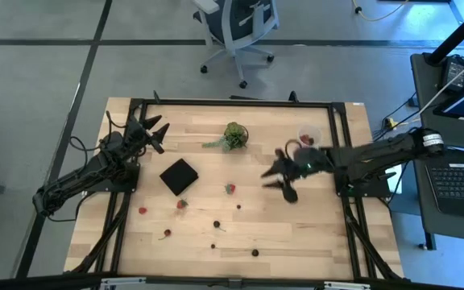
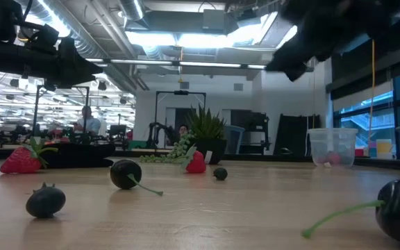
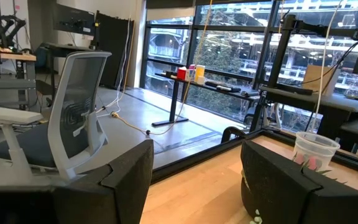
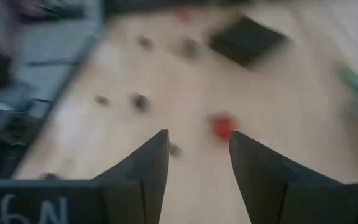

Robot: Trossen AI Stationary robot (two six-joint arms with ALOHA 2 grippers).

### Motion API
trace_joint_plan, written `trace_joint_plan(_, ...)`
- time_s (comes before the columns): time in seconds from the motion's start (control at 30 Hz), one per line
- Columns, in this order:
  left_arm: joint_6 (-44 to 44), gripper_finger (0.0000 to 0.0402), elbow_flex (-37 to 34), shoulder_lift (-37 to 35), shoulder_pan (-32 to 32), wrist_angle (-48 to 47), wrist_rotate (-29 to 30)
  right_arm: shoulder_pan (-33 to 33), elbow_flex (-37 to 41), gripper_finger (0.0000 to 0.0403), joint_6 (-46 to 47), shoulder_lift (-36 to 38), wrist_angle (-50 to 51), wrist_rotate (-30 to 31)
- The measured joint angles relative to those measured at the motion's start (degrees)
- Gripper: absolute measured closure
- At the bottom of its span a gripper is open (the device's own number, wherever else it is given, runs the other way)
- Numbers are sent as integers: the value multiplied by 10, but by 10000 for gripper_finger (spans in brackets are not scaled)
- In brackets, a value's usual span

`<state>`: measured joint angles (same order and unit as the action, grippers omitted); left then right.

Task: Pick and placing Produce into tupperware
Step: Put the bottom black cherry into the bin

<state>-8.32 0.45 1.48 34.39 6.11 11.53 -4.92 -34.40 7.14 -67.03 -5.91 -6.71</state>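
Observation:
The produce lies scattered on the wooden table: red strawberry pieces (image 1: pixel 230 188) (image 1: pixel 182 204) (image 1: pixel 142 210) and dark berries (image 1: pixel 216 225) (image 1: pixel 254 252), some with stems (image 2: pixel 126 173). The tupperware (image 1: pixel 309 135), a small translucent tub, stands at the far right with pink pieces inside (image 3: pixel 314 152). My right gripper (image 1: pixel 280 184) hangs open above the table, just left of the tub and right of a red piece (image 4: pixel 221 126), with nothing between its fingers (image 4: pixel 197 140). My left gripper (image 1: pixel 155 129) waits open at the far left, held level (image 3: pixel 196 155).
A flat black square (image 1: pixel 179 176) lies left of centre, and a green leafy clump (image 1: pixel 234 135) sits at the far middle. A black frame (image 1: pixel 232 102) borders the table. An office chair (image 1: pixel 236 28) stands beyond the far edge.

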Motion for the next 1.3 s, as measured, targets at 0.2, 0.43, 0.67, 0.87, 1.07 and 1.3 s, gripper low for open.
trace_joint_plan(0.2, 0, 166, 0, 0, 0, 0, 0, -106, 83, 233, 1, -42, -259, 9)
trace_joint_plan(0.43, -1, 166, 0, 0, 0, 0, 0, -166, 48, 233, -17, -168, -304, 47)
trace_joint_plan(0.67, -1, 166, 0, 0, 0, 0, 0, -210, -31, 233, -44, -302, -304, 47)
trace_joint_plan(0.87, -3, 166, 0, 0, 0, 0, 0, -256, -99, 233, 8, -394, -304, 46)
trace_joint_plan(1.07, -5, 166, 0, 0, 0, -1, 0, -290, -134, 234, 69, -445, -302, 46)
trace_joint_plan(1.3, -5, 166, 0, 0, 0, -4, 0, -320, -130, 256, 57, -458, -294, 109)
